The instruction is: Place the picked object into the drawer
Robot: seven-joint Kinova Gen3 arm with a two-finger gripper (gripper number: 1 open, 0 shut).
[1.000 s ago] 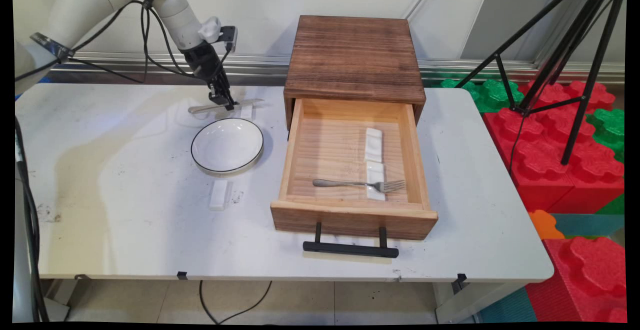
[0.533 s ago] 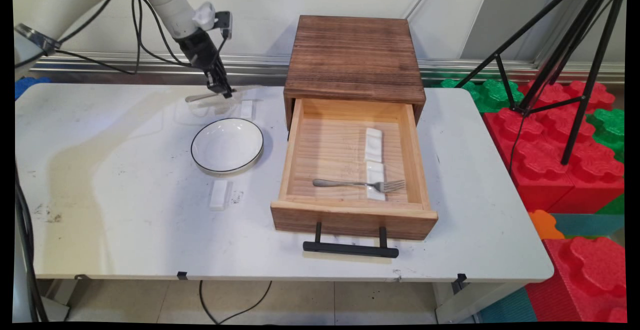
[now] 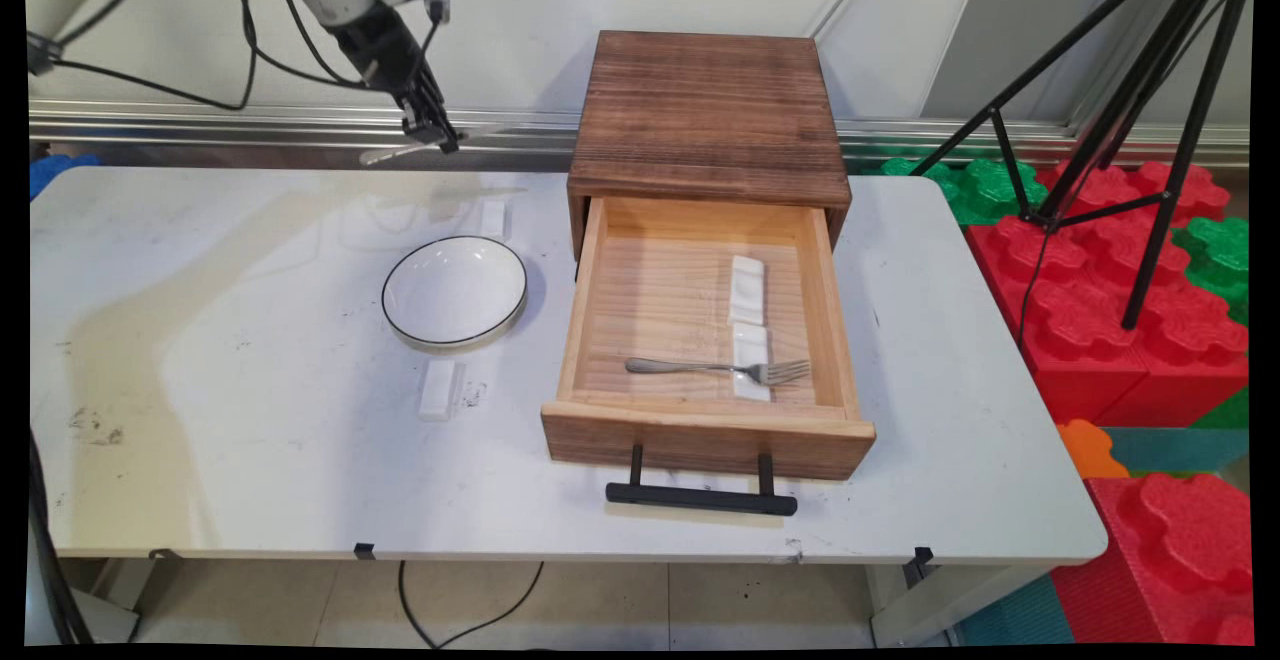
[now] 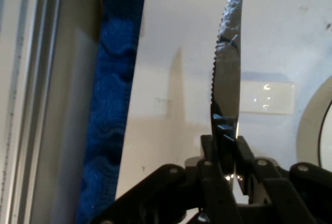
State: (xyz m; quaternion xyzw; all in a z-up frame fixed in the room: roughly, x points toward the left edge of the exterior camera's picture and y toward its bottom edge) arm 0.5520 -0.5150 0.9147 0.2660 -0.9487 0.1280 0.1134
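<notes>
The pincer [image 3: 441, 139], clamped on a serrated knife [image 4: 230, 63], hangs high above the desk's [image 3: 250, 420] far edge, behind the bowl [image 3: 455, 291]; the open drawer [image 3: 700, 340], apparently roomy, lies right.

We see bright, even indoor light in the main view, with soft glare on the white table [image 3: 250, 420] and faint shadows beside the drawer [image 3: 705, 340]. In the hand view the knife blade [image 4: 230, 73] glints; its background looks soft.
</notes>
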